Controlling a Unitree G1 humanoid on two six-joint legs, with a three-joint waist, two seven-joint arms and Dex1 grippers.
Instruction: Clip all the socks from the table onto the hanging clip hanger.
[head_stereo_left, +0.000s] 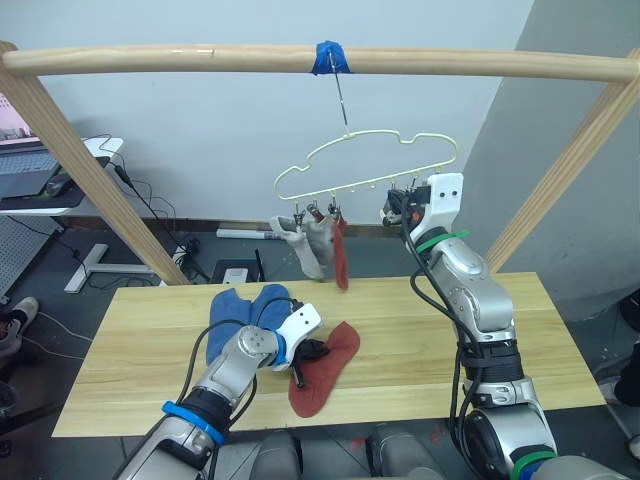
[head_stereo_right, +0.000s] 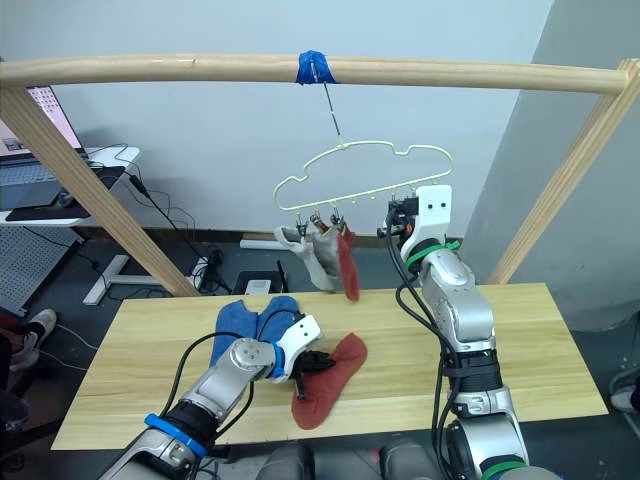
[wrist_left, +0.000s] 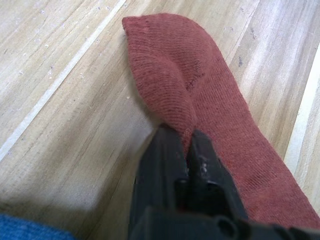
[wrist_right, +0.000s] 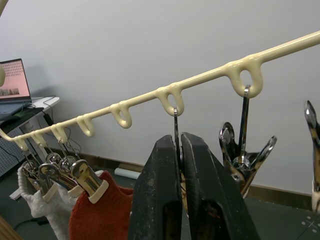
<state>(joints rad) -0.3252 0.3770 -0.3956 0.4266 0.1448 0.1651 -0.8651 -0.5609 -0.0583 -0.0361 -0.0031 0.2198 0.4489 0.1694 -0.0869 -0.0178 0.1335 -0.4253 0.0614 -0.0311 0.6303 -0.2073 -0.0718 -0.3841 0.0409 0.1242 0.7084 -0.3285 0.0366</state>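
Clip hanger (head_stereo_left: 366, 163) hangs by its long hook from a wooden rail (head_stereo_left: 200, 60), at a wrap of blue tape (head_stereo_left: 329, 57). All places below are given against the hanger.

Three socks are clipped under its left end, bunched together: two grey socks (head_stereo_left: 308, 243) and one hanging red sock (head_stereo_left: 340, 254), the red one nearest the hanger's middle.

Right gripper (head_stereo_left: 397, 210) is raised to the hanger's right half. In the right wrist view its fingers (wrist_right: 159, 200) are pressed nearly together around the wire stem of a metal clip (wrist_right: 177, 131) hanging from a loop of the bottom bar; the clip's lower part is hidden behind the fingers. A free clip (wrist_right: 244, 152) hangs empty from the next loop.

Table (head_stereo_left: 520, 330) lies below the hanger. On it, below the hanger's left half, left gripper (head_stereo_left: 312, 351) is closed, pinching a raised fold of a red sock (head_stereo_left: 325, 368) that otherwise lies flat on the planks. Two blue socks (head_stereo_left: 245, 308) lie side by side just beyond the left arm, below and left of the hanging socks.
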